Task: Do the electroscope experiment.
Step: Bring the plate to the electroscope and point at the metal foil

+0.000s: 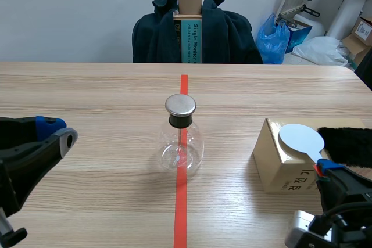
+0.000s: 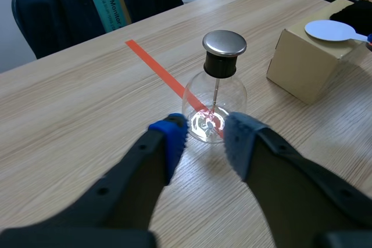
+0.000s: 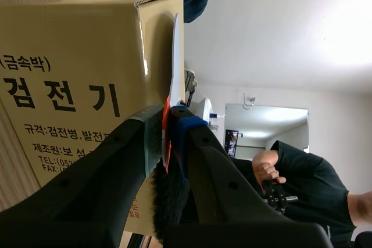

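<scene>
The electroscope, a clear glass flask (image 1: 181, 143) with a metal cap (image 1: 181, 105), stands on the red tape line at the table's middle. Seen from the left wrist, the flask (image 2: 215, 105) is just ahead of my nearly shut left gripper (image 2: 204, 137), whose blue pads are slightly apart and hold nothing. In the scene view the left gripper (image 1: 55, 135) is low at the left. A white disc paddle (image 1: 300, 139) lies on top of a cardboard box (image 1: 285, 166). My right gripper (image 1: 325, 169) is shut on the paddle's orange handle (image 3: 165, 129), and the disc (image 3: 176, 62) shows edge-on against the box (image 3: 75, 85).
A black fur cloth (image 1: 349, 146) lies beside the paddle at the right. Behind the table's far edge stands a chair draped with a dark jacket (image 1: 157, 33) and holding a tall box (image 1: 189, 21). A person (image 3: 302, 172) shows far behind in the right wrist view.
</scene>
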Action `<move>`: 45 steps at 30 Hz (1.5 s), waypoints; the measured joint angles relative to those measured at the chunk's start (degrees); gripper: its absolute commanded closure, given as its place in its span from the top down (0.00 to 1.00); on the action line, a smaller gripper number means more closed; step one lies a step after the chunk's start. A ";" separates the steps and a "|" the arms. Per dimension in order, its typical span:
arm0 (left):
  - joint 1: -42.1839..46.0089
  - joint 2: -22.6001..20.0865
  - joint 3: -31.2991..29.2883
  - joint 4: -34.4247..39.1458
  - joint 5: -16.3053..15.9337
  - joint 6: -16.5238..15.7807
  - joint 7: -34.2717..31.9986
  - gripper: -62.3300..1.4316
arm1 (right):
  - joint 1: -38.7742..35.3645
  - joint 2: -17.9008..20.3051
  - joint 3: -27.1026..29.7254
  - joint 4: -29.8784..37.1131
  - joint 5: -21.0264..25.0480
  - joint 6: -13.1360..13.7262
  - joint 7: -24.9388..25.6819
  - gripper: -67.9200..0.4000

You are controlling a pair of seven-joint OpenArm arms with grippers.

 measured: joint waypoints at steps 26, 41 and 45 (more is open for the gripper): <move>0.61 -0.02 -5.14 0.00 4.17 -1.01 2.05 0.09 | -1.38 3.28 6.36 18.18 7.06 2.82 -0.44 0.02; 2.32 -0.98 -6.27 -7.67 7.21 -6.32 -6.29 0.09 | 7.80 4.24 6.34 27.12 13.99 10.56 -0.48 0.02; -2.86 -3.15 -5.53 -16.50 7.21 -8.15 -8.28 0.09 | 11.98 3.96 6.34 27.12 14.01 12.24 -2.19 0.02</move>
